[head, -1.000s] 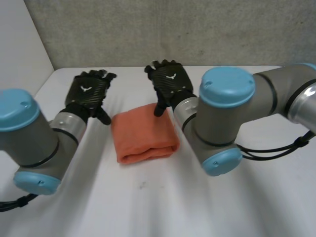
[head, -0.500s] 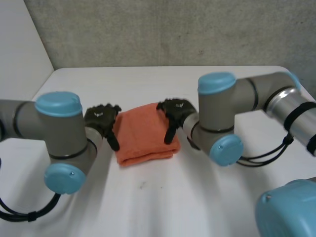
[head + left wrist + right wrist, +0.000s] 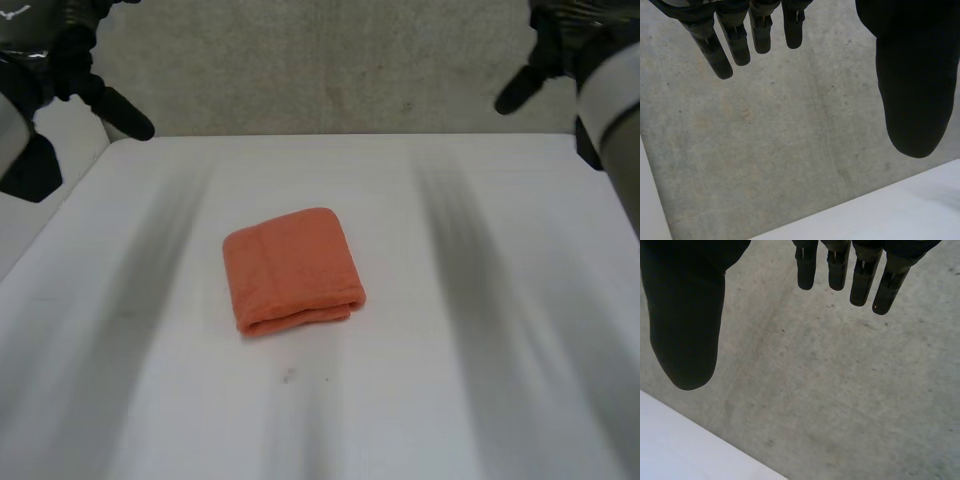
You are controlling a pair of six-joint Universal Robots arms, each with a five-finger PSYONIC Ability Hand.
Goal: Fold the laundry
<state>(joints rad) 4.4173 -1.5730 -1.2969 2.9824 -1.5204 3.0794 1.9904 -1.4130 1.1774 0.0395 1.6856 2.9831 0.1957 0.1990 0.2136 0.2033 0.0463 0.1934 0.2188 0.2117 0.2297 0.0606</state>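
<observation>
The left hand (image 3: 62, 58) is high at the far left corner of the table (image 3: 470, 380), well above its surface and well apart from the laundry. In the left wrist view its fingers (image 3: 726, 47) are straight and a little spread, and the thumb (image 3: 912, 80) stands wide from them. The hand is open and holds nothing, and its palm faces the grey wall (image 3: 790, 150).

In the middle of the white table lies the orange towel (image 3: 292, 268), folded into a thick, neat packet, with the rounded fold at its near edge. Nothing touches it.

The right hand (image 3: 565, 38) is high at the far right corner, also clear of the table. Its fingers (image 3: 840, 267) are straight, its thumb (image 3: 687, 315) is held far from them, and it is open and empty, facing the same wall.
</observation>
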